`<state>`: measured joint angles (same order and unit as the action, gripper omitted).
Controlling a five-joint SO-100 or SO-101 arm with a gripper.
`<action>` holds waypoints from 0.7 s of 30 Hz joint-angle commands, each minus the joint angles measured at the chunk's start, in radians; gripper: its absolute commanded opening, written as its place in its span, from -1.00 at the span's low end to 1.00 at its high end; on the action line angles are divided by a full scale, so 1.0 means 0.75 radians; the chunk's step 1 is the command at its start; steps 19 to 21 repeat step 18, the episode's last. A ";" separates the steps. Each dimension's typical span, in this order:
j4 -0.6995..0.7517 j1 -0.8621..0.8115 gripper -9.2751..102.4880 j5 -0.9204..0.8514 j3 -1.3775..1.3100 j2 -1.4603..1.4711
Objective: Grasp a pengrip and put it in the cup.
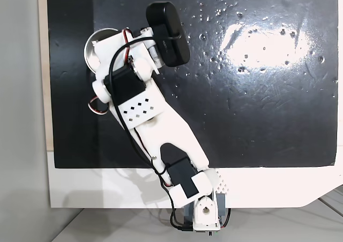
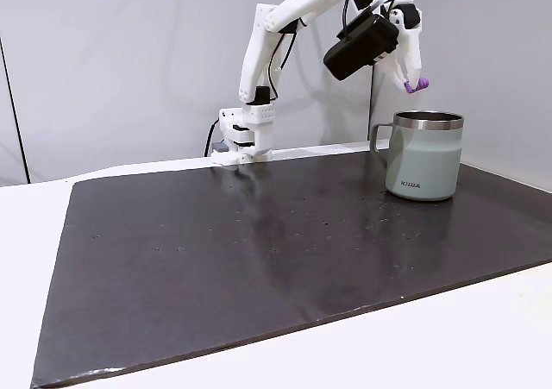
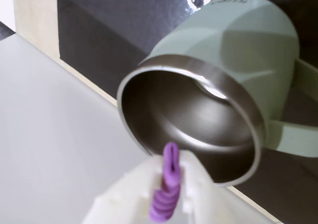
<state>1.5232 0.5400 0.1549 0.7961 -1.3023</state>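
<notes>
The white two-finger gripper pinches the small purple ribbed rubber pengrip; just beyond it gapes the pale-green, steel-rimmed cup, whose handle shows in a fixed view.

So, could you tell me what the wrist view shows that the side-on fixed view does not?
The wrist view looks into the cup: shiny steel inside, with nothing visible in it, and the pengrip pinched between white fingers. The fixed view shows the whole arm, the black mat and the gripper raised above the cup's rim. Both show the purple pengrip held and the cup upright.
</notes>
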 commanded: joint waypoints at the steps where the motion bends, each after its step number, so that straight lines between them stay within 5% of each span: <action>1: 0.029 -0.008 -0.45 0.000 -0.090 -0.006; 4: 0.037 -0.008 -0.32 0.000 -0.090 -0.006; 21: 0.045 -0.010 -0.32 -0.004 -0.088 -0.004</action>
